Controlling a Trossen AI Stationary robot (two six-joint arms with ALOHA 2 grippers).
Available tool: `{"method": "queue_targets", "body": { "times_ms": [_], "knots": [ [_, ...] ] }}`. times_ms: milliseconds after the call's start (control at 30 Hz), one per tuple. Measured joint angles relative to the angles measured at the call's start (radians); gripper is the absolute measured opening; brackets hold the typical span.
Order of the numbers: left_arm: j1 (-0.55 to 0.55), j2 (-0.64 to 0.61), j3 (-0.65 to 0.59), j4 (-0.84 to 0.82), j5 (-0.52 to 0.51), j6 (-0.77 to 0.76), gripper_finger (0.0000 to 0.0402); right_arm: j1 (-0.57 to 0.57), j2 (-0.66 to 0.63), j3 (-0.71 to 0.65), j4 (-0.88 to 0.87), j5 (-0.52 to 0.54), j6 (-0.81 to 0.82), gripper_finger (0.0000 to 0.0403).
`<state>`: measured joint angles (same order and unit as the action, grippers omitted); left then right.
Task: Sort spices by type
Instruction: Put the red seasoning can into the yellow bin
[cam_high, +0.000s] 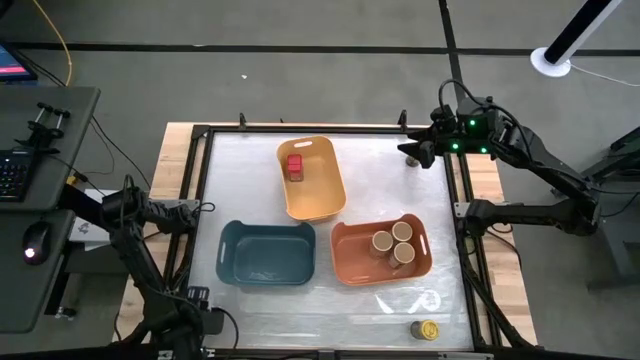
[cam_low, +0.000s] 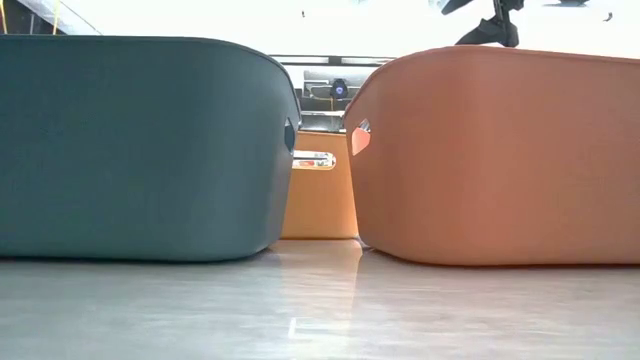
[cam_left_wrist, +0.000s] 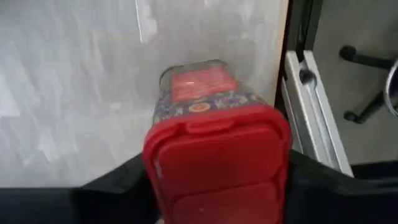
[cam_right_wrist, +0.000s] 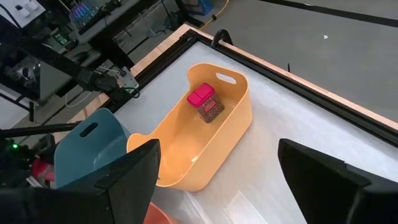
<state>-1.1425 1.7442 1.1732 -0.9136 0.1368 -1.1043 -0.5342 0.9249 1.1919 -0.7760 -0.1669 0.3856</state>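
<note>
My left gripper (cam_high: 197, 298) is at the table's near left corner, shut on a red boxy tin (cam_left_wrist: 214, 143); the arm hides that tin in the high view. It shows as a red patch (cam_right_wrist: 38, 168) beside the teal bin in the right wrist view. A second red tin (cam_high: 294, 166) lies in the yellow bin (cam_high: 322, 205). Three tan-lidded jars (cam_high: 393, 242) stand in the orange bin (cam_high: 352, 268). One yellow-lidded jar (cam_high: 426, 329) stands on the table at the near right. My right gripper (cam_right_wrist: 217, 149) is open and empty above the far right corner (cam_high: 413, 153). My left gripper pinches the red tin at its red lid end (cam_left_wrist: 217, 168) between its two fingers (cam_left_wrist: 118, 183), one on each side. The lid faces the wrist and the tin's clear body (cam_left_wrist: 199, 93) points away along the fingers, down toward the table. Whether the tin touches the table I cannot tell.
The teal bin (cam_high: 266, 252) stands at the near left, with nothing showing in it. In the low view the teal bin (cam_low: 140, 150) and the orange bin (cam_low: 500, 150) fill the front, with the yellow bin (cam_low: 318, 200) behind the gap. A dark metal frame (cam_high: 200, 180) rims the table.
</note>
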Motion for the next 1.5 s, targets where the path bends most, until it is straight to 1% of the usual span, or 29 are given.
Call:
{"method": "queue_targets", "body": {
  "times_ms": [67, 100, 233, 333, 400, 500, 533, 600, 667, 700, 767, 867, 967, 1033, 1167, 1267, 1333, 1400, 1500],
  "knots": [
    [0.013, -0.011, 0.000, -0.005, 0.034, -0.007, 0.0196, 0.000, 0.000, 0.000, -0.004, 0.000, -0.001, 0.0319],
    [0.022, -0.025, 0.000, -0.007, 0.054, -0.017, 0.0183, 0.000, 0.000, 0.000, -0.005, 0.000, -0.001, 0.0319],
    [0.075, -0.138, 0.021, -0.013, 0.101, -0.044, 0.0182, 0.000, 0.000, 0.000, -0.007, 0.000, -0.003, 0.0319],
    [0.140, -0.273, 0.053, -0.022, 0.057, -0.067, 0.0182, 0.000, 0.000, 0.000, -0.007, 0.000, -0.011, 0.0319],
    [0.199, -0.369, 0.078, -0.063, -0.026, -0.099, 0.0182, 0.000, 0.000, 0.000, -0.007, 0.000, -0.013, 0.0319],
    [0.322, -0.496, 0.125, -0.150, -0.228, -0.100, 0.0182, 0.000, 0.000, 0.000, -0.007, 0.000, -0.020, 0.0319],
    [0.376, -0.528, 0.140, -0.174, -0.295, -0.065, 0.0182, 0.000, 0.000, 0.000, -0.007, 0.000, -0.021, 0.0319],
    [0.507, -0.573, 0.166, -0.209, -0.422, 0.064, 0.0182, 0.000, 0.000, 0.000, -0.007, 0.000, -0.020, 0.0319],
    [0.660, -0.588, 0.174, -0.195, -0.542, 0.206, 0.0182, 0.000, 0.000, 0.000, -0.007, 0.000, -0.019, 0.0319],
    [0.738, -0.587, 0.173, -0.165, -0.589, 0.271, 0.0182, 0.000, 0.000, 0.000, -0.007, 0.000, -0.014, 0.0319],
    [0.898, -0.560, 0.171, -0.057, -0.635, 0.394, 0.0182, 0.000, 0.000, 0.000, -0.007, 0.005, 0.008, 0.0319],
    [1.088, -0.483, 0.169, 0.139, -0.627, 0.540, 0.0182, 0.000, 0.004, 0.000, -0.006, 0.031, 0.053, 0.0319],
    [1.224, -0.379, 0.168, 0.302, -0.614, 0.581, 0.0182, 0.000, 0.011, 0.000, -0.006, 0.072, 0.094, 0.0319],
    [1.290, -0.304, 0.168, 0.385, -0.603, 0.526, 0.0182, 0.000, 0.015, 0.000, -0.007, 0.087, 0.118, 0.0319],
    [1.374, -0.163, 0.167, 0.501, -0.493, 0.307, 0.0182, 0.000, 0.023, 0.000, -0.006, 0.092, 0.153, 0.0319],
    [1.402, -0.087, 0.166, 0.498, -0.384, 0.194, 0.0182, 0.000, 0.026, 0.000, -0.006, 0.092, 0.179, 0.0319],
    [1.412, -0.055, 0.166, 0.463, -0.337, 0.158, 0.0182, 0.000, 0.026, 0.000, -0.006, 0.092, 0.191, 0.0319],
    [1.415, -0.037, 0.166, 0.418, -0.329, 0.145, 0.0182, 0.000, 0.026, 0.000, -0.006, 0.092, 0.194, 0.0319],
    [1.415, -0.034, 0.166, 0.342, -0.376, 0.116, 0.0182, 0.000, 0.026, 0.000, -0.006, 0.092, 0.194, 0.0319]
  ]
}}
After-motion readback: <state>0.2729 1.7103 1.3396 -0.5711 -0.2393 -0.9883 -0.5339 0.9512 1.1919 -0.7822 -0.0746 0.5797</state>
